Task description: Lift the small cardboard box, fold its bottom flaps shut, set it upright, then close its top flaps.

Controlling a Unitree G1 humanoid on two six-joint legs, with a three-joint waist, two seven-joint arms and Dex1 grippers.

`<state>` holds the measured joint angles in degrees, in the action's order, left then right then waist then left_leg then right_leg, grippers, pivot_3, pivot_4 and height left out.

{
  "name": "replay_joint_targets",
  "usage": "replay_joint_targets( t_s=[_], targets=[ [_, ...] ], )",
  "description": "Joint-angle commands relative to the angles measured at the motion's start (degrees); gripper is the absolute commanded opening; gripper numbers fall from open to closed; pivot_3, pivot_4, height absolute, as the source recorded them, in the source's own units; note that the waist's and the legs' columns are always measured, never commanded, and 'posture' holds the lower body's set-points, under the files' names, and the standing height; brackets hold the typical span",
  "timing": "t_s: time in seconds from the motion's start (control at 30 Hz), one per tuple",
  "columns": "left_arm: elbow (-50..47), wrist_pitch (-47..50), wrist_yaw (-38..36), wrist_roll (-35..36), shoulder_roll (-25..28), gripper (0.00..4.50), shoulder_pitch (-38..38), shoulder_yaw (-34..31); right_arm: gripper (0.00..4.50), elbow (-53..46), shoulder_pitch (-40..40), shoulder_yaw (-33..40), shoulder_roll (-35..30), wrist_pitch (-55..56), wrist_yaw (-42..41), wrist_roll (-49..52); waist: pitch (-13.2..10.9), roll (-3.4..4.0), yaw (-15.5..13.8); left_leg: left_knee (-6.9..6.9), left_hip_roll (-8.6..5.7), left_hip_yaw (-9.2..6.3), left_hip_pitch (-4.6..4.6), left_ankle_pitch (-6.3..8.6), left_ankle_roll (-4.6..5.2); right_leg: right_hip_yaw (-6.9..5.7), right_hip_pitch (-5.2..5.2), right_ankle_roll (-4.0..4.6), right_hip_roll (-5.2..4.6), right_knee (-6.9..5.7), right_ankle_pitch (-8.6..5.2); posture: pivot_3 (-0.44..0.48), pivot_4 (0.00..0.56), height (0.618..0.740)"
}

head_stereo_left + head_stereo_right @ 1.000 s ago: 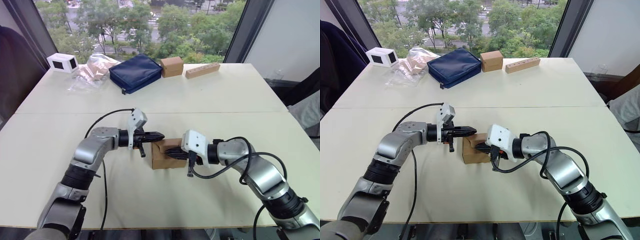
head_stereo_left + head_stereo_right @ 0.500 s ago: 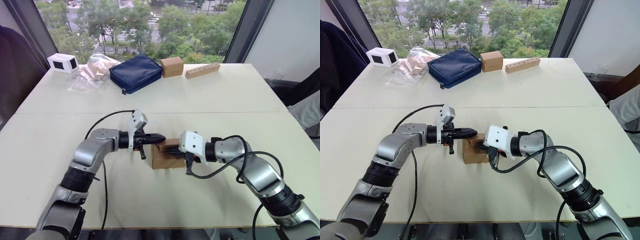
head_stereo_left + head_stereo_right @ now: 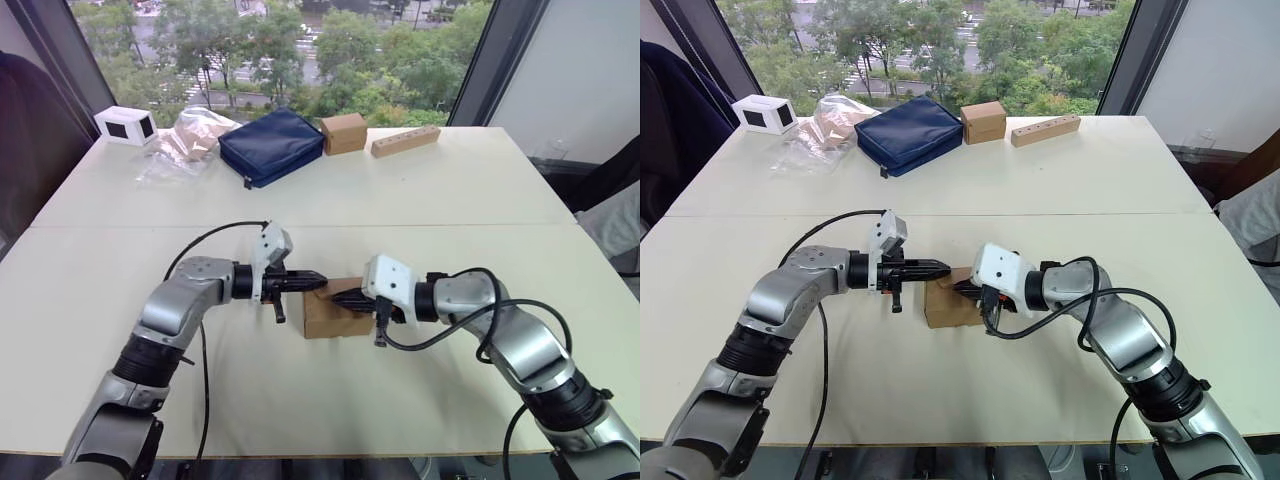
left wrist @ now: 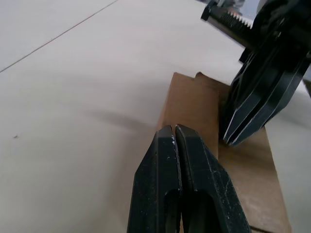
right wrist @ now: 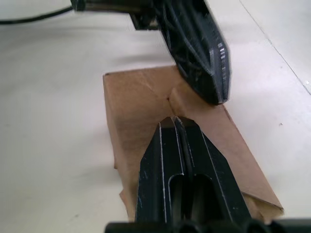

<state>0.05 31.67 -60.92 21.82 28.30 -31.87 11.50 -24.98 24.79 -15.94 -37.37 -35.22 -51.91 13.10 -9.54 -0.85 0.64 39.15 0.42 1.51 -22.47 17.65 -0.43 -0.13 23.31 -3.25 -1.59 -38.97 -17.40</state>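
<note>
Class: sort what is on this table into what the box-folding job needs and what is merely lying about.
Job: box; top flaps; left gripper; right gripper, both shut over the box.

Lying about: second brown box; wooden block; blue pouch; plastic bag; white box.

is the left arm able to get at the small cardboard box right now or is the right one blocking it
Probably yes. The left gripper, fingers shut, already sits over the small cardboard box; the right gripper meets it from the opposite side, leaving the left's side free.
</note>
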Motion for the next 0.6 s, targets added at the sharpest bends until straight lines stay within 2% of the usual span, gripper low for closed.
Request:
replay_joint_targets(
  t_s=[0.03,0.27,0.37,0.5,0.6],
  targets=[
    [-1.03,-1.2,-0.7,-1.32,0.56,0.06,0.79,1.37,0.0,-2.28,-0.33,3.55,-0.83,-0.8,-0.51,2.78,0.0,0.0,-0.02,0.0,0.0,0.0,0.0,0.0,0.0,0.0,0.0,0.0,0.0,0.0,0.0,0.0,0.15,0.74],
    [-1.7,-0.06,-0.34,0.39,1.09,0.06,0.85,-0.84,0.0,0.3,-0.66,7.77,-0.83,-0.82,0.53,4.85,0.0,0.0,0.01,0.0,0.0,0.0,0.0,0.0,0.0,0.0,0.0,0.0,-0.01,0.0,0.0,0.0,0.15,0.74],
    [-3.13,5.44,0.08,7.38,-0.11,0.06,-0.29,-5.66,0.0,1.92,-0.2,8.14,-0.59,0.31,1.06,4.32,0.0,0.0,0.02,0.0,0.01,0.0,0.0,0.0,0.0,0.0,0.0,0.0,-0.01,0.0,0.0,0.0,0.15,0.74],
    [-5.85,10.82,0.46,12.63,-0.45,0.06,-1.1,-8.41,0.0,3.09,0.09,7.72,-0.5,1.45,1.27,3.79,0.0,-0.01,0.05,-0.01,0.01,0.0,-0.02,0.0,0.01,0.0,0.02,0.0,0.0,0.0,0.0,0.0,0.15,0.74],
    [-8.13,11.15,0.78,11.66,0.43,0.06,-0.96,-6.82,0.0,3.87,0.53,6.21,0.22,2.0,1.4,3.24,0.0,-0.01,0.05,0.0,0.01,0.0,-0.02,0.0,0.0,0.0,0.02,0.0,0.0,0.0,0.0,0.0,0.15,0.74]
  ],
)
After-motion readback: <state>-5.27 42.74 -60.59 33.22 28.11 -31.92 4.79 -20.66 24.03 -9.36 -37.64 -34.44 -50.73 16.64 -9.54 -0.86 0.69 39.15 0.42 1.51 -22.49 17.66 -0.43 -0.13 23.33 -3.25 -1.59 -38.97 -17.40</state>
